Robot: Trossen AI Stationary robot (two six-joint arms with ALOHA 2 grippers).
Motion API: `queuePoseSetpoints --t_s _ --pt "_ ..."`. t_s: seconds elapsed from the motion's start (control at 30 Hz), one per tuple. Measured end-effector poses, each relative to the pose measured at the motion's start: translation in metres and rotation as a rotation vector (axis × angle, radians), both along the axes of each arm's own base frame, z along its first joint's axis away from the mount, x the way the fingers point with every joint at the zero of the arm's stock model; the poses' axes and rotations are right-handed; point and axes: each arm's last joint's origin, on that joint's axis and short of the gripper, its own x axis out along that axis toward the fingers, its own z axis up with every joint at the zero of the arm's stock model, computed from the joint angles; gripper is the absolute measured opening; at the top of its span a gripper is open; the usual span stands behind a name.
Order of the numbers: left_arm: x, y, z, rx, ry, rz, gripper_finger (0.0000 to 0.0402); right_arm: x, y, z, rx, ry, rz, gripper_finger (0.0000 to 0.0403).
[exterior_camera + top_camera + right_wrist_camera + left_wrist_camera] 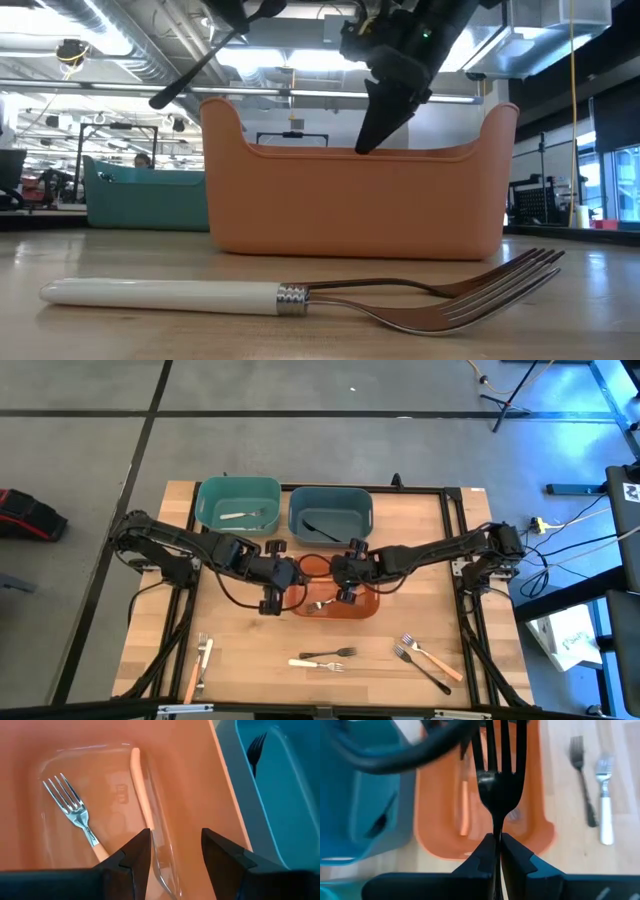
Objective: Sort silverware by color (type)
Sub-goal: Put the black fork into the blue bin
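Note:
My left gripper (pixel 270 602) hovers at the left edge of the orange bin (pixel 362 606) and is shut on a black fork (pixel 499 785). My right gripper (pixel 175 851) is open over the inside of the orange bin (pixel 190 775); in the low view its fingers (pixel 385 110) reach down to the bin's rim. An orange-handled fork (pixel 75 817) and an orange-handled utensil (pixel 141 795) lie flat on the bin's floor. A black fork (pixel 256 747) lies in the blue-grey bin (pixel 330 513), and a white utensil (pixel 240 514) in the teal bin (pixel 238 503). My left gripper pinches the black fork by its thin neck (pixel 496 831), just behind the head, between the two fingers. The tines point straight ahead, away from the gripper and along the fingers. The fork is lifted clear above the orange bin (pixel 540 780); its handle is hidden behind the fingers.
Loose silverware lies on the near part of the table: a white-handled fork (pixel 300 295) and a dark fork (pixel 330 653) at the middle, two forks (pixel 425 655) at the right, two utensils (pixel 200 660) at the left. The three bins stand close together.

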Motion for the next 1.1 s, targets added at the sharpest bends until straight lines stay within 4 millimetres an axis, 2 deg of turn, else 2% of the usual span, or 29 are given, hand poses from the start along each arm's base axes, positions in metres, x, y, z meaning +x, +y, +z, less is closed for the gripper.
queuePoseSetpoints --t_s 0.23,0.33,0.6,0.87,1.0,1.1 --pt "0.001 0.004 0.0 0.07 -0.006 0.002 0.0012 0.0 -0.002 0.001 -0.086 0.008 0.012 0.0161" --pt "0.002 0.009 0.0 0.083 -0.001 0.001 0.0012 -0.001 -0.011 0.006 -0.098 -0.003 0.003 0.0161" --pt "0.006 0.038 0.0 0.132 0.015 0.047 0.0012 -0.01 -0.066 0.027 -0.1 -0.054 -0.13 0.0161" --pt "0.008 0.079 0.001 0.163 0.019 0.126 0.0012 -0.017 -0.14 0.027 -0.079 -0.087 -0.273 0.0161" --pt "0.009 0.096 0.002 0.125 -0.001 0.143 0.0012 -0.02 -0.165 0.029 -0.058 -0.155 -0.324 0.0161" --pt "0.01 0.104 0.003 0.113 -0.018 0.153 0.0012 -0.022 -0.176 0.029 -0.02 -0.176 -0.328 0.0161"
